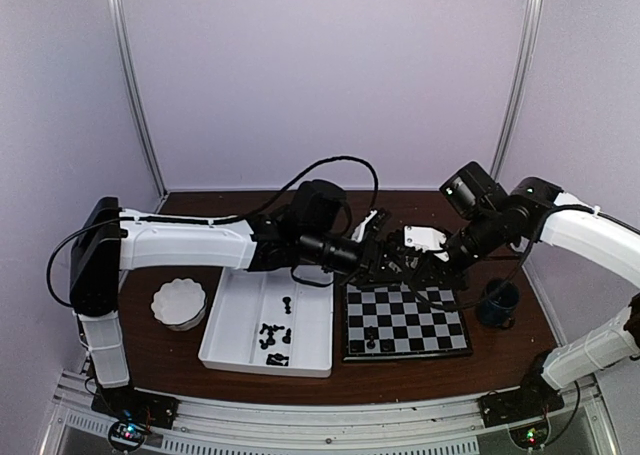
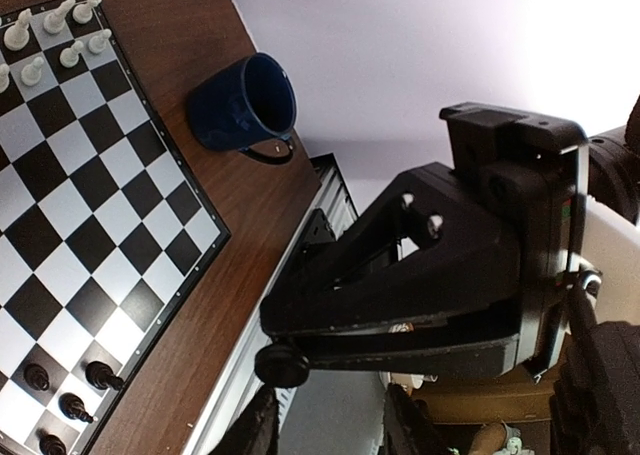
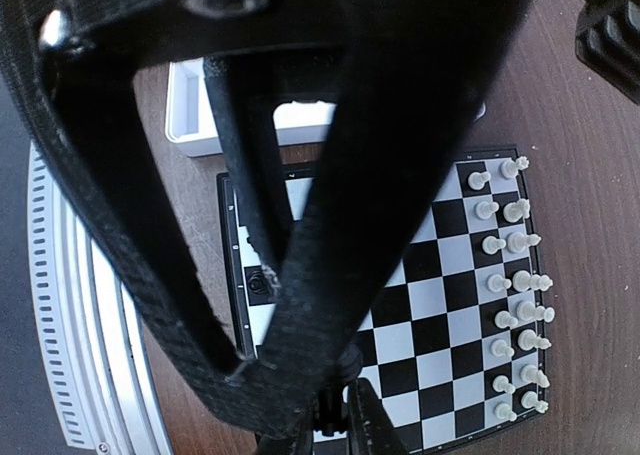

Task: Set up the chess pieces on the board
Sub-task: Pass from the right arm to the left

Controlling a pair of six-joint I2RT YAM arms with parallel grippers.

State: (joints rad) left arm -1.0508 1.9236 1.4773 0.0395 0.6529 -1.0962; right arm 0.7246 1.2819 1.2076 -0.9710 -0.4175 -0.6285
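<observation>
**Item 1. White tray** [image 1: 225, 353]. Lies below the left gripper [image 1: 385, 260], to its near left. It holds loose black chessmen [image 1: 272, 335]. A scalloped bowl [image 1: 160, 300] sits just beside the tray, farther left.

**Item 2. Chessboard** [image 1: 420, 320]. Lies flat just beside the tray, beneath both claws and to their near side. The top view shows a few black chessmen at its near left corner, well apart from either claw. The left wrist view resolves them as four black chessmen [image 2: 72, 407].

**Item 3. Blue mug** [image 1: 497, 303]. Stands off the board's right edge, to the near right of the right gripper [image 1: 425, 265]. The left wrist view shows it too; the right wrist view does not.

**Item 4. Left gripper** [image 2: 330, 407]. Hangs over the board's far edge. The top view shows only a dark tangle there. Its own wrist view shows the fingers [image 2: 262, 420] standing apart.

**Item 5. Right gripper** [image 3: 330, 427]. Hangs just beside the left claw, over the same far edge. Its wrist view shows the fingers drawn nearly together. Something dark sits between them, but I cannot tell whether it is a chessman.

**Item 6. White chessmen** [image 3: 515, 295]. Hidden under the arms in the top view. The right wrist view shows them in two rows along the board's far edge, below the claws. The left wrist view catches only a few white chessmen [image 2: 50, 35] at that end.
</observation>
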